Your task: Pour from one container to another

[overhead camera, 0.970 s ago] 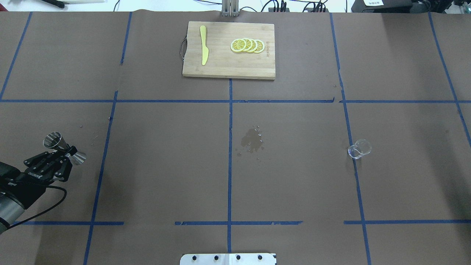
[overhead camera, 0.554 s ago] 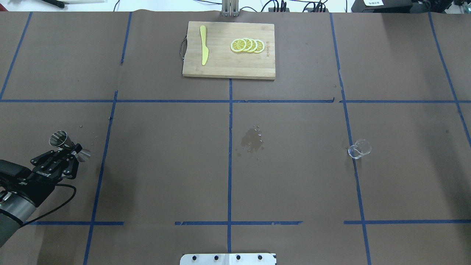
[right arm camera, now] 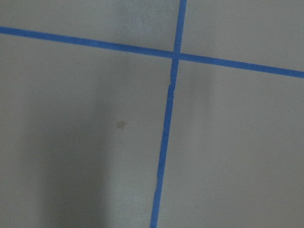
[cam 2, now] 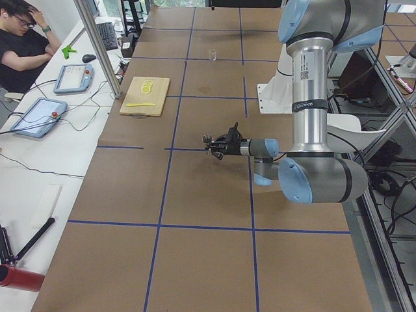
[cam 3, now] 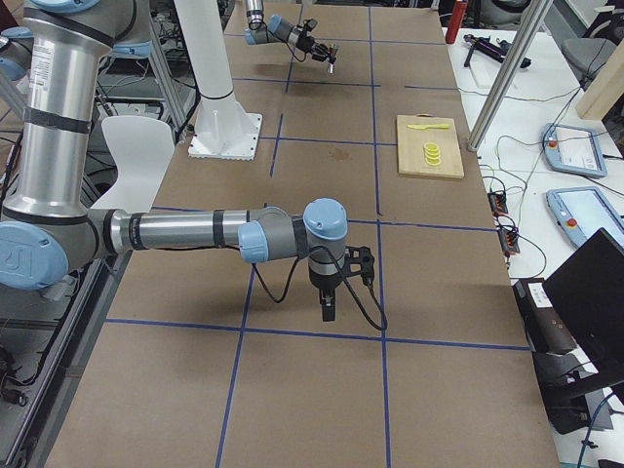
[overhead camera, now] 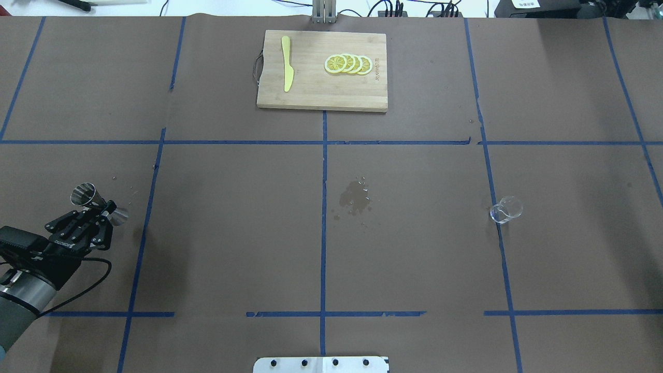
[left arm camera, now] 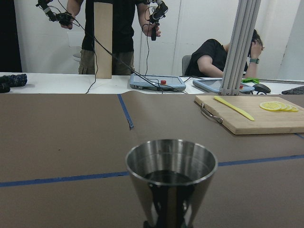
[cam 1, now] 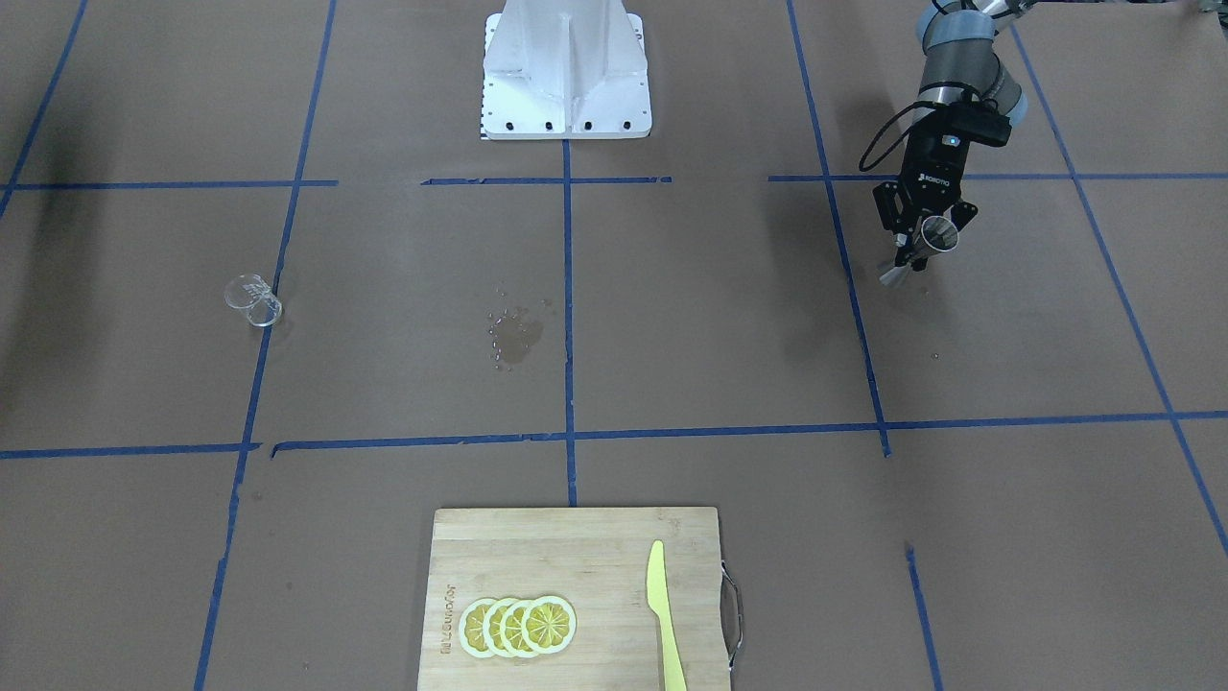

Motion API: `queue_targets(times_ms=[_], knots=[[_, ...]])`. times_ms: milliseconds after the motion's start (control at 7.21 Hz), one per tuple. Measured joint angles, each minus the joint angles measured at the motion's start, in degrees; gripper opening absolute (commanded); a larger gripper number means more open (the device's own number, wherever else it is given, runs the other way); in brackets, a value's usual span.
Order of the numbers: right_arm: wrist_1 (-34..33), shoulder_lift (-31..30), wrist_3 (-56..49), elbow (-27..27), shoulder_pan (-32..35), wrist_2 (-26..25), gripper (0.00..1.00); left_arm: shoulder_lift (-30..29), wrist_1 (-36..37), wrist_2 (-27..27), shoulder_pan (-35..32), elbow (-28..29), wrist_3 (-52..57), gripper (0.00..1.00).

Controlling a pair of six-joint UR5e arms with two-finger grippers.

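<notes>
Your left gripper (overhead camera: 105, 210) clenched steel jigger (overhead camera: 85, 194) at waist, jigger tilted, at robot's left. Glass measuring cup (overhead camera: 506, 210) stood well apart, on blue tape line (overhead camera: 500, 233). Right gripper (cam 3: 328, 310): empty, open or shut impossible to tell.

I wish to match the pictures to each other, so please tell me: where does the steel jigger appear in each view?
Front-facing: the jigger is at the upper right.
Overhead: the jigger is near the left edge, about mid-height.
Exterior left: the jigger is at the centre, small.
Exterior right: the jigger is at the top, tiny.
Left wrist: the jigger is at the bottom centre, large.
Right wrist: not in it.
Shared landmark: the cutting board, in all views but the right wrist.
</notes>
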Motion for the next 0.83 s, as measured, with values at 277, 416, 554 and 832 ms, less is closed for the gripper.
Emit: queue_targets(times_ms=[277,416,554,832], knots=[[-0.2,-1.4,-2.5,0.2,0.6,-0.2,1.00,-0.8,0.0,1.7,0.2,1.1,0.2,0.00],[-0.2,-1.5,-2.8,0.2,0.8,-0.2,1.00,-2.0,0.1,2.7,0.4,2.2,0.3,0.00],[-0.1,-1.6,-2.9,0.2,1.1,-0.1,1.00,-3.0,0.1,3.5,0.7,2.9,0.7,0.00],[-0.1,-1.6,-2.9,0.2,1.5,-0.1,1.00,-4.0,0.1,4.1,1.0,3.4,1.8,0.00]])
